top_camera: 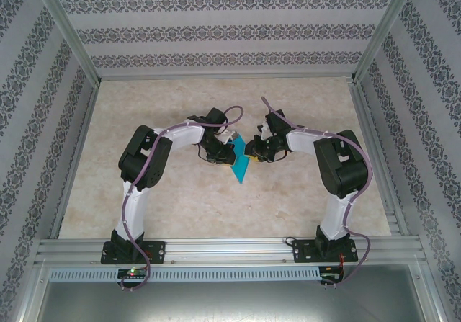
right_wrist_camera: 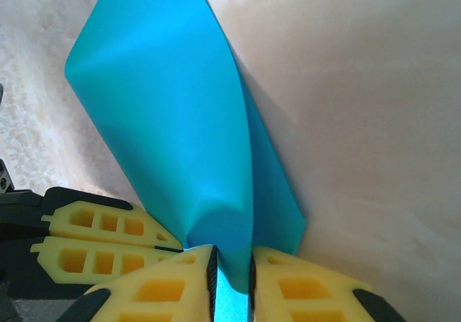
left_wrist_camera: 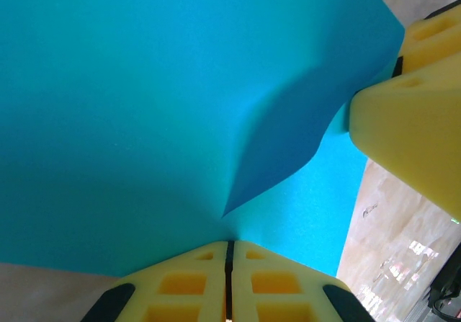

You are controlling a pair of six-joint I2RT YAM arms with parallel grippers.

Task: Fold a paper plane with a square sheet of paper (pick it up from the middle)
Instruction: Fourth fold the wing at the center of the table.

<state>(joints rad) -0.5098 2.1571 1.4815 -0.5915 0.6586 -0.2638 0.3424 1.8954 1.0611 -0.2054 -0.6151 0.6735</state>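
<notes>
From above, the 2 arms meet over the middle of the pale marbled tabletop (top_camera: 180, 106). Between them hangs the thin plain turquoise-blue square sheet of paper (top_camera: 240, 165), showing as a narrow upright sliver with its near tip pointing towards the bases. The left tool (top_camera: 225, 156) is on its left side and the right tool (top_camera: 251, 151) on its right. Whether the near tip touches the tabletop I cannot tell.

In the left wrist view, the left tool (left_wrist_camera: 229, 248) has its jaws pressed together, pinching the sheet's edge. One layer curls over another, casting a soft shadow, not a pressed crease. The right tool's yellow fingers (left_wrist_camera: 410, 127) grip the sheet at the right.

In the right wrist view, the right tool (right_wrist_camera: 230, 264) is nearly closed, with the paper caught in the slim gap between its jaws. The sheet bends into a rounded loop with 2 layers running away. The left tool's fingers (right_wrist_camera: 101, 225) are at the near left.

My judgement: pickup is done and a first centre fold is forming but unpressed. Nose and wing folds remain, and no dart shape yet.
</notes>
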